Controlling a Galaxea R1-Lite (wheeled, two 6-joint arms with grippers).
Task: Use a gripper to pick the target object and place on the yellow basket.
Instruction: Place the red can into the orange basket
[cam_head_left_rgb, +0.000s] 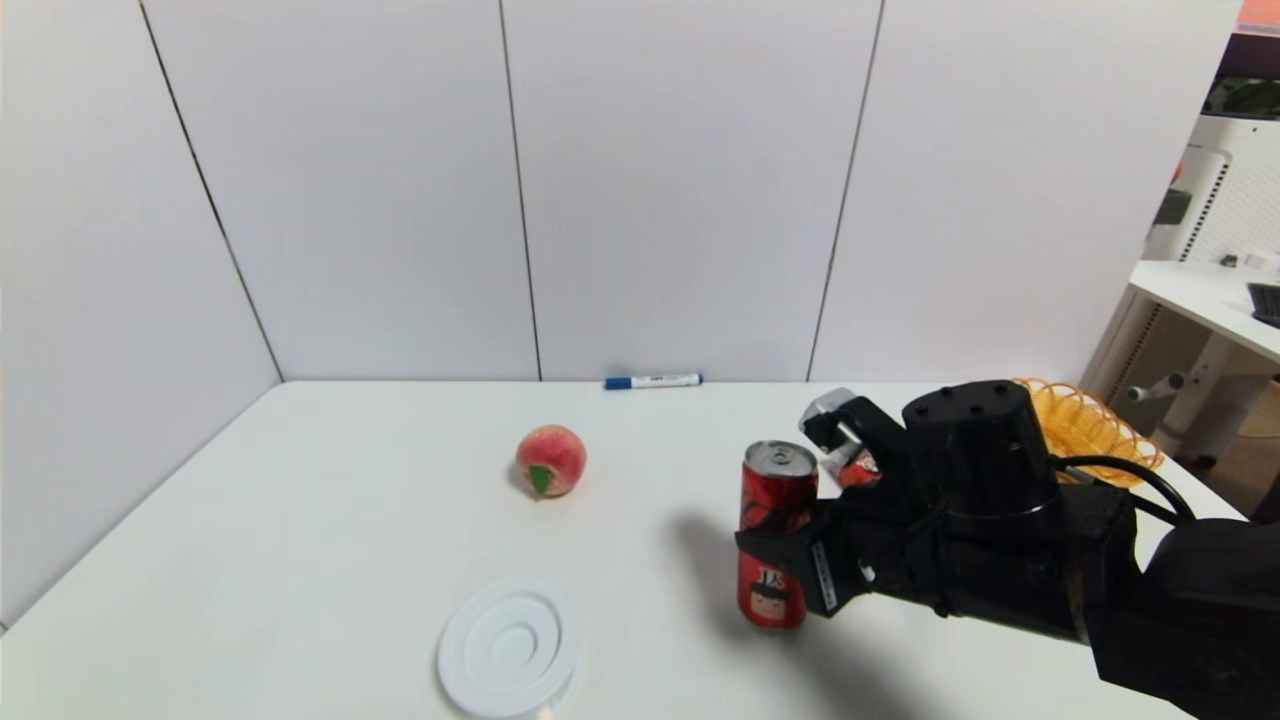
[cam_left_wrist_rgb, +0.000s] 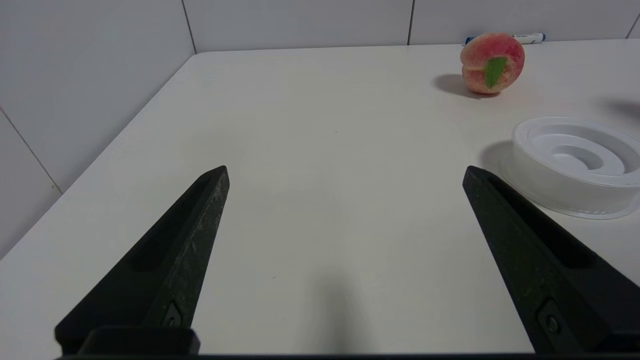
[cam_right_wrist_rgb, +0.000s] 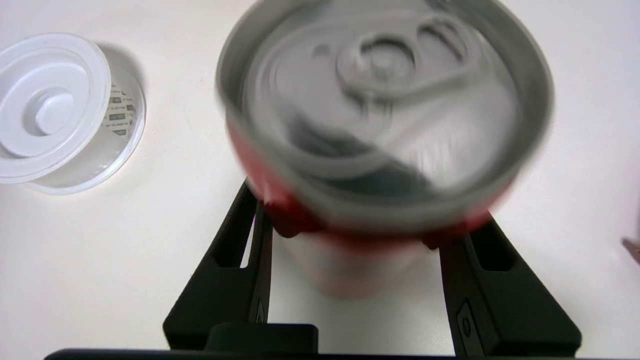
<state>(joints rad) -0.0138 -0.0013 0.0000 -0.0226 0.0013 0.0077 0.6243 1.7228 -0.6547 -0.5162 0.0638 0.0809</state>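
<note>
Right pincer (cam_head_left_rgb: 800, 545): the bulky black right pincer reaches in from the robot's right and is closed around the middle of the tall slim red drink can (cam_head_left_rgb: 775, 535); in the right wrist view the two black fingers (cam_right_wrist_rgb: 235, 280) press against the can's (cam_right_wrist_rgb: 385, 125) opposite sides.
Can position: upright, silver top facing up, right of the counter's centre; its base seems to be at or just above the white counter (cam_head_left_rgb: 350, 520), and which of the two cannot be told.
Reason for the hold: a side grip at mid-height keeps the can vertical, which should suit carrying it to the basket.
Yellow basket: the shallow yellow-orange wicker-weave basket (cam_head_left_rgb: 1090, 425) sits at the counter's far right edge, behind the right arm.
Left pincer (cam_left_wrist_rgb: 345, 175): parked low over the counter's left side, fingers spread wide, nothing between them.
Other things: a pink peach-like fruit with a green leaf (cam_head_left_rgb: 550, 460) near the centre; a white round ridged disc (cam_head_left_rgb: 510, 645) at the near edge; a blue-capped white marker (cam_head_left_rgb: 652, 381) by the back wall.
Hidden: the wrist covers much of the basket; a small red item (cam_head_left_rgb: 858, 468) beyond the can is mostly blocked by the far finger.
Hard to make out: the can top is smeared in the right wrist view, and its lettering is unreadable.
</note>
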